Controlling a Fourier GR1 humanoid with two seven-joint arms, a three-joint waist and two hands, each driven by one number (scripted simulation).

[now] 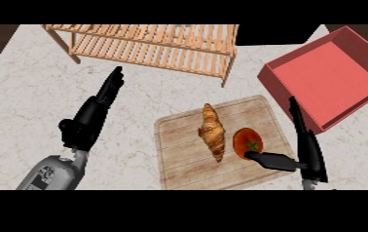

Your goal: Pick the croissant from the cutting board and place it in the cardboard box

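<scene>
Croissant [212, 138] lies on your cutting board [179, 165], tomato [248, 139] just right of it. Right hand [310, 155] released, thumb at the tomato; left hand [90, 119] released, well left of the board.

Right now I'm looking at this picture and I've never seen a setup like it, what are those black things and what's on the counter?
It is one picture, taken from the robot's head, looking steeply down at a kitchen counter. The grey forearms ending in black hands are the robot's own. The left hand, at the view's left, is open above the counter. The right hand, at the right, is open too, its thumb by the tomato. On the wooden cutting board lie a croissant and that red tomato. An open red box sits at upper right, a wooden slatted rack at the top. Neither hand holds anything.
</scene>
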